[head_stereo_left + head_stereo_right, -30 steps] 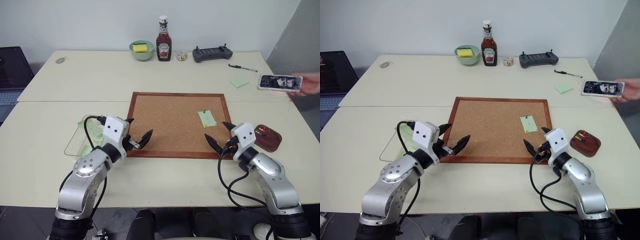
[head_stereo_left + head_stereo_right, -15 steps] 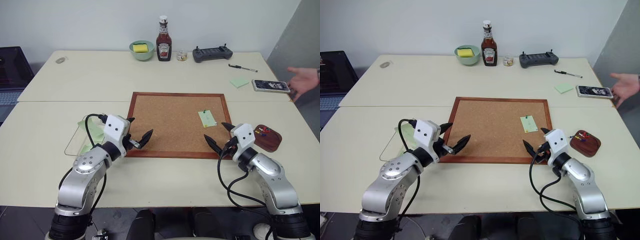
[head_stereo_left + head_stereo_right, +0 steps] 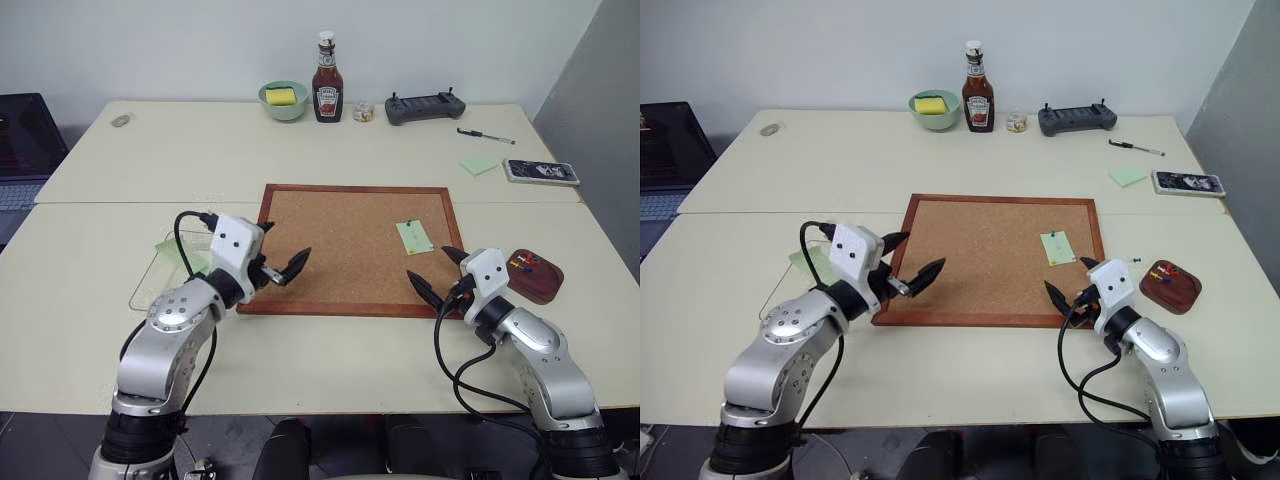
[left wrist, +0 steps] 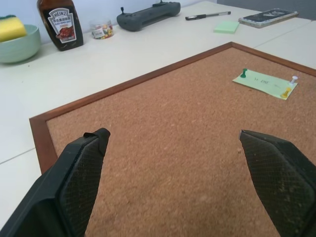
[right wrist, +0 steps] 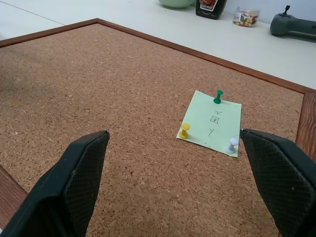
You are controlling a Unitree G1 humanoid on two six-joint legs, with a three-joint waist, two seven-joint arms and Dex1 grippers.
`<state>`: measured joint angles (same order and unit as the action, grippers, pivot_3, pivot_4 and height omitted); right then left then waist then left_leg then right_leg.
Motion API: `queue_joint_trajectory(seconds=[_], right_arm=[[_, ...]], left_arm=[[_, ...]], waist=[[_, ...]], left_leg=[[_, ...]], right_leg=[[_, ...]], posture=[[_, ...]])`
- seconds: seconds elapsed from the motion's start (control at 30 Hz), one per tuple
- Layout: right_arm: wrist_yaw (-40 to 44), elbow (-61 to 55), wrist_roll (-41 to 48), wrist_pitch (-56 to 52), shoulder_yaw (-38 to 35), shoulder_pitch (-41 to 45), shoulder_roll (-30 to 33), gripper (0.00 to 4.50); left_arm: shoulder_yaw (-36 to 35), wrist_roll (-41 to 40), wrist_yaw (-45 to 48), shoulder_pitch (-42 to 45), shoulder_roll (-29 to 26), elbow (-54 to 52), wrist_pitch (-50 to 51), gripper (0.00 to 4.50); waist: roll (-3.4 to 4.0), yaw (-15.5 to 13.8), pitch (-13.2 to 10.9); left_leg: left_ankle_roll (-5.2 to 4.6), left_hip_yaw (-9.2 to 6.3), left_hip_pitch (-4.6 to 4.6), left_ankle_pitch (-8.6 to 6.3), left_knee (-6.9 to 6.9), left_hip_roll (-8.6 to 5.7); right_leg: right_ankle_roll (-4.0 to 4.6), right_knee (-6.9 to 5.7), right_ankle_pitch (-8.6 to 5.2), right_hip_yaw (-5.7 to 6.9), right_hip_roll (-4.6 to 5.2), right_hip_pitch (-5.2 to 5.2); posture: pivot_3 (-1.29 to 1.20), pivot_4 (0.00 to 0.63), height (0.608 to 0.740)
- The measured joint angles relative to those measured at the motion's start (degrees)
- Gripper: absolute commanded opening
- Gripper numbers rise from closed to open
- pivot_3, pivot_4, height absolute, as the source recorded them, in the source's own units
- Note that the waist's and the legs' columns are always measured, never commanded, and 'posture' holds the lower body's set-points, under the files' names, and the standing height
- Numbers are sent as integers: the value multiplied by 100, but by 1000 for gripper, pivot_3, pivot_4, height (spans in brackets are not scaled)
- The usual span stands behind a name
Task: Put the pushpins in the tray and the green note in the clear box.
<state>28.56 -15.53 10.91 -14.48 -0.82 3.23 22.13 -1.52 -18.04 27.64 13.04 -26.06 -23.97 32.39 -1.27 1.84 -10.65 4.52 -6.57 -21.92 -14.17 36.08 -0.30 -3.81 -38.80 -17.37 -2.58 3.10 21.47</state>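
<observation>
**Both grippers wide over the corkboard, note pinned in place**

We find the corkboard (image 3: 352, 247) lying flat at the middle of the table (image 3: 200, 160), and on its right portion sits the green note (image 5: 211, 122), held down by three pushpins: a green one (image 5: 217, 97) at its far edge, a yellow one (image 5: 184, 131) and a white one (image 5: 232, 145) at its near corners (there is some handwriting between them, too small for us to read).

The left gripper (image 3: 281, 261) hovers above the board's near-left corner, its two black fingers spread wide with nothing between them. The right gripper (image 3: 437, 270) hangs over the near-right edge of the board, fingers likewise parted and empty; from its wrist view the note lies just ahead, between the two fingertips' lines.

Off to the right of the board, near the right gripper's wrist, we see the tray (image 3: 535, 277), dark reddish-brown, with a few coloured pins resting inside it (red and yellow heads can be made out). On the other side, left of the board and partly hidden behind the left arm, the clear box (image 3: 160, 275) sits on the table with some pale-green paper in it.

Along the far edge we spot a green bowl (image 3: 283, 100) holding a yellow sponge, a ketchup bottle (image 3: 327, 91), a small jar (image 3: 363, 111) and a dark controller (image 3: 425, 106). Further right lie a pen (image 3: 486, 135), a green sticky pad (image 3: 479, 164) and a phone (image 3: 541, 171).
</observation>
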Motion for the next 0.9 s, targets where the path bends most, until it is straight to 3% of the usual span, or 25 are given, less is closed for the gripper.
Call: queue_joint_trajectory(seconds=[0.23,0.67,0.9], right_arm=[[-12,-18,43,-1,-14,-36,-22,4500],[-114,-273,179,20,-46,-54,-98,4500],[-139,-282,189,21,-44,-51,-114,4500]], left_arm=[[433,43,188,537,161,375,-11,2529],[1243,804,325,1203,794,2451,-1101,176],[1244,940,413,1314,1021,3279,-1549,39]], waist=[[0,1,0],[0,0,0],[0,1,0]], left_leg=[[0,1,1,0,1,-1],[0,1,0,0,3,-2],[0,1,0,0,3,-2]], right_leg=[[0,-1,0,0,0,-1],[0,-4,0,0,0,1],[0,-5,0,0,0,1]], posture=[[0,150,740],[0,150,740],[0,150,740]])
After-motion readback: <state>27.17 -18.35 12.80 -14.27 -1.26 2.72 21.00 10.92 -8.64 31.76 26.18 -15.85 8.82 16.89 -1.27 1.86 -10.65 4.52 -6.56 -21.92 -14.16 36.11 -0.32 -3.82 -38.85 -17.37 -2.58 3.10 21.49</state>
